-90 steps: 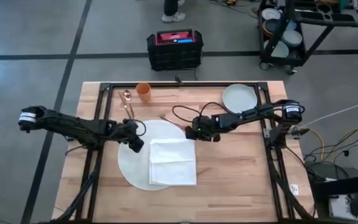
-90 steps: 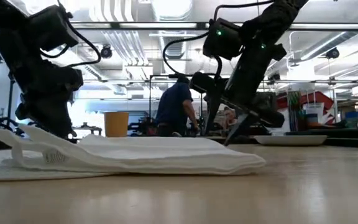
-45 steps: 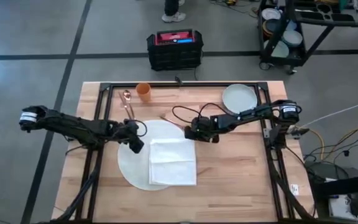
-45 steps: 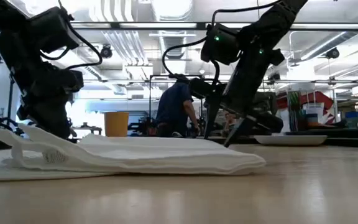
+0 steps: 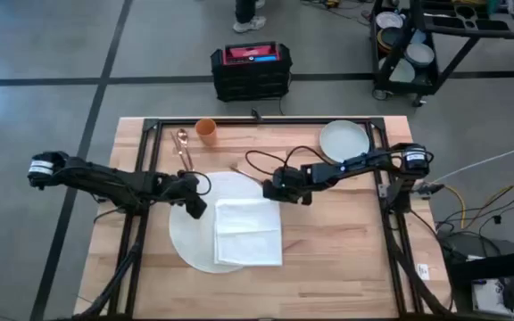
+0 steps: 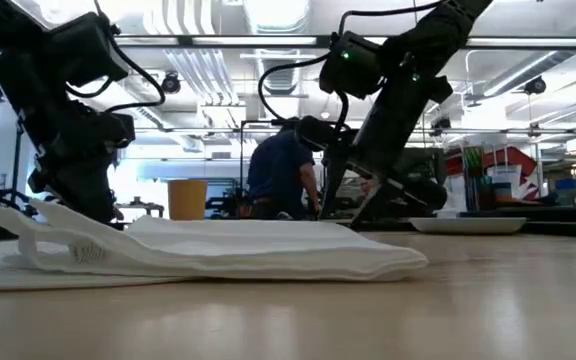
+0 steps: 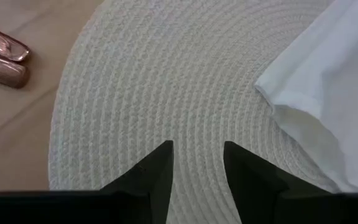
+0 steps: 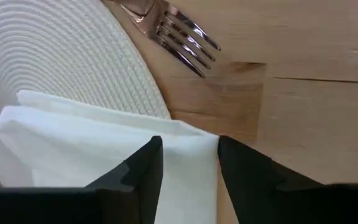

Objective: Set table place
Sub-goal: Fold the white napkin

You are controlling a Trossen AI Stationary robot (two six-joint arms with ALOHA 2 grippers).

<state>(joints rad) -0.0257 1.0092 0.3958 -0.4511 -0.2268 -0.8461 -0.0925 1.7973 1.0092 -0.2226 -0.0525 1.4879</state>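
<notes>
My high camera looks straight down on the whole table (image 5: 346, 259), with floor around it; my left arm enters from the picture's left, my right arm from its right. My low camera sits at table-top height, very near the folded napkin (image 6: 228, 250), facing level across the table into the room behind. My left wrist camera looks closely down past my left end effector (image 7: 197, 162) onto the woven place (image 7: 166, 81). My right wrist camera looks closely past my right end effector (image 8: 188, 158) at the napkin's corner and a fork (image 8: 179, 34). All four share the place and napkin.
</notes>
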